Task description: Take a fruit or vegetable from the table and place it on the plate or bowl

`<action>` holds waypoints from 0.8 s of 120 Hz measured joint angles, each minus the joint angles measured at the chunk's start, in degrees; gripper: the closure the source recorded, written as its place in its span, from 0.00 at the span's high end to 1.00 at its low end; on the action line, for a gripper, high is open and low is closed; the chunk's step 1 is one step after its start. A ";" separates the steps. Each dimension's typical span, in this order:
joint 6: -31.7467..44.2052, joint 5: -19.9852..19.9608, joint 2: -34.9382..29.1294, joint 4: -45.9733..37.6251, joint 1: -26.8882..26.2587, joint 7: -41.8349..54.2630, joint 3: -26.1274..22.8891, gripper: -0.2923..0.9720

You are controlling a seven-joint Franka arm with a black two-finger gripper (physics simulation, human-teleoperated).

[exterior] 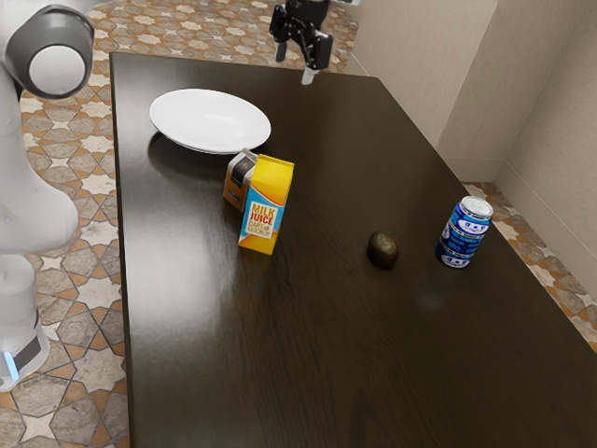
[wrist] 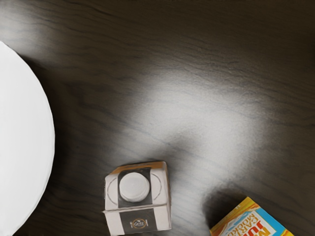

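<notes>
A dark, round avocado-like fruit (exterior: 382,248) lies on the dark wooden table (exterior: 308,355), toward the exterior view's right. A white plate (exterior: 210,119) rests near the table's far left corner; its rim (wrist: 29,147) also shows in the wrist view. My black gripper (exterior: 303,63) hangs high over the table's far edge, to the right of the plate and far from the fruit. Its fingers look open, with nothing between them.
A yellow milk juice carton (exterior: 266,203) (wrist: 248,221) stands between plate and fruit, with a small white-capped carton (exterior: 240,177) (wrist: 138,196) just behind it. A blue can (exterior: 464,231) stands right of the fruit. Walls close in at the right.
</notes>
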 joint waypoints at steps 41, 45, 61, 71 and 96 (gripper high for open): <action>-1.16 -1.22 0.72 9.09 6.04 -0.43 0.57 0.75; -1.77 -1.27 1.19 12.06 7.74 -0.45 -1.04 0.75; -1.38 -1.31 1.12 6.89 3.59 -0.36 -7.27 0.75; -0.82 -1.28 1.17 4.70 0.39 -0.01 -8.59 0.75; 0.03 -1.63 2.13 0.98 3.34 3.15 -12.96 0.75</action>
